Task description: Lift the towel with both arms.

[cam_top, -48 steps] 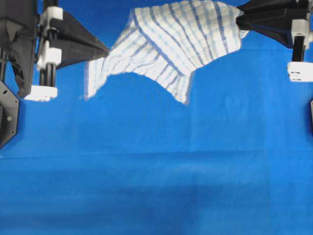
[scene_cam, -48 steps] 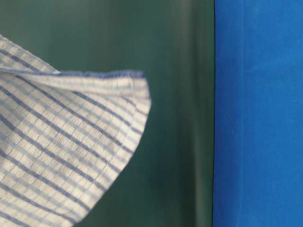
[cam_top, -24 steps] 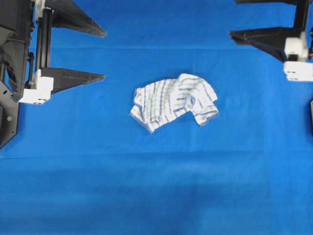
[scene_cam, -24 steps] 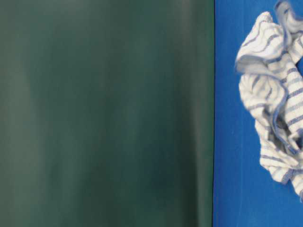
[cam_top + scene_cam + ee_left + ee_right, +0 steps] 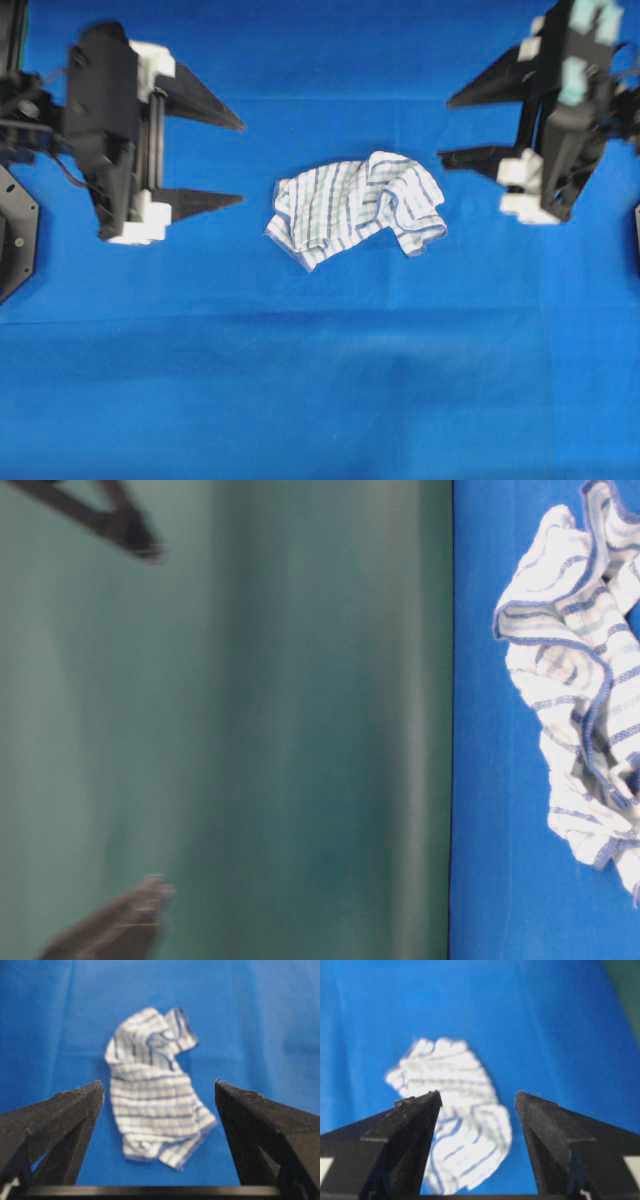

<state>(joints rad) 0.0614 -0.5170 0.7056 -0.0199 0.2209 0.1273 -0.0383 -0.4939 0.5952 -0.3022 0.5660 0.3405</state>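
The towel (image 5: 355,210), white with thin blue and grey stripes, lies crumpled in a heap on the blue tablecloth (image 5: 320,380), near the middle. My left gripper (image 5: 242,163) hovers to its left, open wide, with its fingers pointing at the towel and empty. My right gripper (image 5: 443,130) hovers to the towel's upper right, also open and empty. The left wrist view shows the towel (image 5: 152,1090) ahead between the spread fingers of the left gripper (image 5: 158,1082). In the right wrist view the towel (image 5: 455,1072) lies below the open right gripper (image 5: 478,1093). Neither gripper touches the cloth.
A black fixture (image 5: 15,240) sits at the left edge of the table. In the table-level view the towel (image 5: 580,680) lies on the blue cloth, with a dark green backdrop (image 5: 300,730) beside it. Two blurred black fingertips (image 5: 130,530) show against it.
A second ago the towel hung in the air from the right gripper. Both opened, and the towel dropped into a heap. Since then both open grippers have moved down.
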